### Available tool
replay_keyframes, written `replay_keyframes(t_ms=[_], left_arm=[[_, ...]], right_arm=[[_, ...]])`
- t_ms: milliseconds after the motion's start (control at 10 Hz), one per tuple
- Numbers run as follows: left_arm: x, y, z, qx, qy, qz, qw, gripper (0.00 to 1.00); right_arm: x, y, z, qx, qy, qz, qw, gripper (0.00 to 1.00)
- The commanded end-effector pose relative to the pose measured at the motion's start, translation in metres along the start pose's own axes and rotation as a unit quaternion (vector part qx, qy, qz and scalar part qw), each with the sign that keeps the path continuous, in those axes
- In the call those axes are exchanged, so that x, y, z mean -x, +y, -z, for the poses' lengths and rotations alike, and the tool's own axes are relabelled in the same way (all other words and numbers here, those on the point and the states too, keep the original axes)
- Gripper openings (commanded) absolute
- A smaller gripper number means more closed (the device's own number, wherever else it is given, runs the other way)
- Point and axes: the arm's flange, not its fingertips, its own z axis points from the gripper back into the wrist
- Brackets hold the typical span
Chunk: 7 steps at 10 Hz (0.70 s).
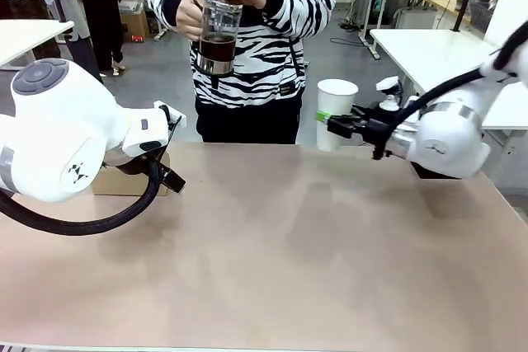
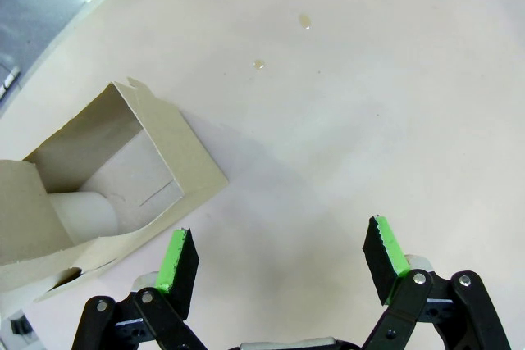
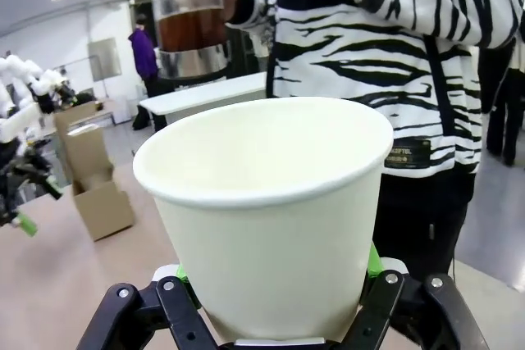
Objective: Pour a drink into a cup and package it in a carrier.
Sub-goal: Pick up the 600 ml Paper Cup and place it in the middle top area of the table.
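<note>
- Left gripper: hangs just above the table, fingers spread wide, green pads bare, gripping nothing.
- Carrier: sits on the table just beside that gripper, brown cardboard, open compartment facing the left wrist camera, with a white rounded shape tucked inside; in the front view, peeks out behind the left arm at the table's left edge.
- Two small wet spots: glint on the tabletop past the carrier.
- Centre, far side: person's hands wrapped around a clear glass jug, one on the side, one on the lid, held upright at chest height.
- Drink: dark reddish-brown, fills the lower part of the jug; all of it in the glass.
- Cup: white paper, upright, mouth open, held up off the table near the far edge, to the right of the jug and lower, clearly apart from it.
- Right gripper: reaches in from the right, fingers clamped on the cup's lower wall, one green pad on each side.
</note>
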Motion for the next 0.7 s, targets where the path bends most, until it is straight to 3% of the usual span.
replay_keyframes(t_ms=[0, 400, 600], left_arm=[[0.0, 0.0, -0.001, 0.001, -0.001, 0.0, 1.0, 1.0], [0.0, 0.0, -0.001, 0.001, -0.001, 0.0, 1.0, 1.0], [0.0, 0.0, -0.001, 0.001, -0.001, 0.0, 1.0, 1.0]], right_arm=[[0.015, -0.024, 0.027, 0.032, -0.008, -0.012, 0.999, 0.8], [0.043, -0.039, 0.046, 0.03, -0.009, -0.016, 0.999, 0.8], [0.043, -0.036, 0.044, -0.017, -0.005, -0.027, 0.999, 0.8]])
